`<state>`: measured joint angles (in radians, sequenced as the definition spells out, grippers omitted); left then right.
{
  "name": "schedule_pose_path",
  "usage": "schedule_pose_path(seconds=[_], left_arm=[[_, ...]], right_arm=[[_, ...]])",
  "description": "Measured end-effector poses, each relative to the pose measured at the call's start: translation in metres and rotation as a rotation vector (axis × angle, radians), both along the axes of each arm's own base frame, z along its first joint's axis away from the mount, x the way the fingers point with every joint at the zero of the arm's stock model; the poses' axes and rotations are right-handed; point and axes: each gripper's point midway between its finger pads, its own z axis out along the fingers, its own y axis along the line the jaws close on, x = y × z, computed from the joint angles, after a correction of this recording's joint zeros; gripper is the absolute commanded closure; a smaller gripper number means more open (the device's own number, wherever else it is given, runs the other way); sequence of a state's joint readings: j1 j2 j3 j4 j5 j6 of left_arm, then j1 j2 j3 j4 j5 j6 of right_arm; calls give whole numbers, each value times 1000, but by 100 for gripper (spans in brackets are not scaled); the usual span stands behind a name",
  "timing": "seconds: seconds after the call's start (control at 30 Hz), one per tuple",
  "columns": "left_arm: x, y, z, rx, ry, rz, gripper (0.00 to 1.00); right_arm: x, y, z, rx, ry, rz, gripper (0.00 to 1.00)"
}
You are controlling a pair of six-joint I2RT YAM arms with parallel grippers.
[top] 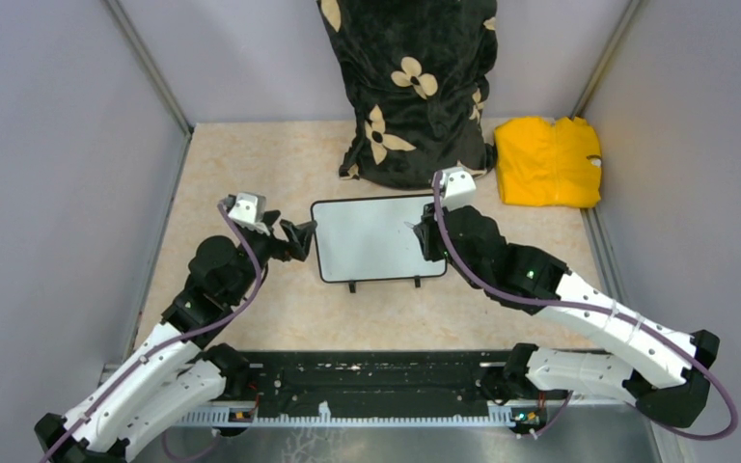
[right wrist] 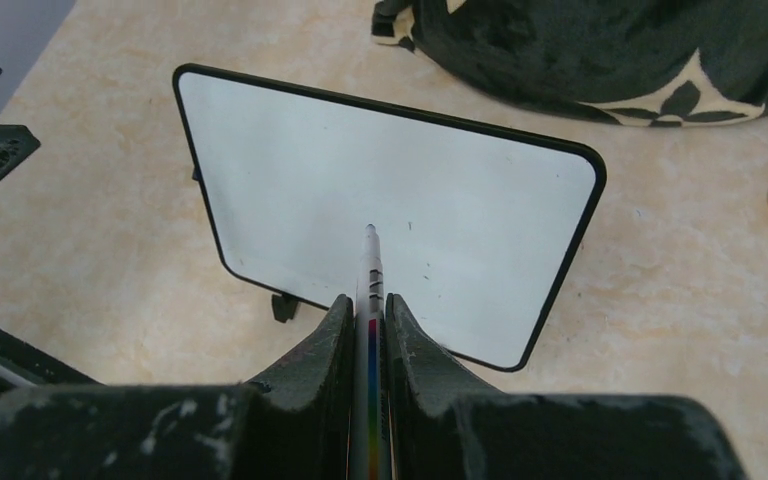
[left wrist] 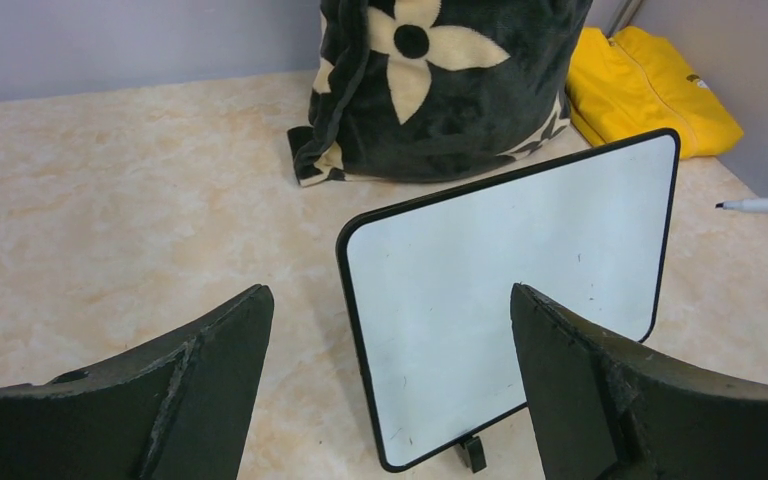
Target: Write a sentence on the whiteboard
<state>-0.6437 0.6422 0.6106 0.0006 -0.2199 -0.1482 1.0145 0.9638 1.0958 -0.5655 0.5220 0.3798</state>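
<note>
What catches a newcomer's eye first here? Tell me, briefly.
The blank whiteboard lies mid-table between the two arms. The right gripper is shut on a marker aimed at the board, while the left gripper stands open at its left edge. Behind, a black flowered blanket and a yellow garment sit at the back.

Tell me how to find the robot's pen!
Start at the big black flower-patterned blanket at the back of the beige table. Just in front lies a small white, dark-framed whiteboard. The thin white marker pen pokes over its right end, the only thing pinched in the right gripper.
</note>
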Motion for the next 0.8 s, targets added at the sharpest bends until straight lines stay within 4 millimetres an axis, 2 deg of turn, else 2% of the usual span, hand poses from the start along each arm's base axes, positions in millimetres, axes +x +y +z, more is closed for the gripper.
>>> schedule_pose_path(seconds=[0.23, 0.33, 0.6, 0.7, 0.8], left_arm=[[-3, 6, -2, 6, -36, 11, 6], [1, 4, -6, 15, -31, 13, 6], [11, -14, -38, 55, 80, -28, 1], [14, -21, -32, 20, 103, -34, 1], [20, -28, -17, 19, 94, -50, 2]], right_arm=[[5, 15, 20, 72, -68, 38, 100], [7, 23, 22, 92, -97, 64, 100], [8, 44, 18, 84, -140, 161, 100], [7, 50, 17, 97, -157, 193, 100], [4, 55, 13, 105, -162, 222, 100]])
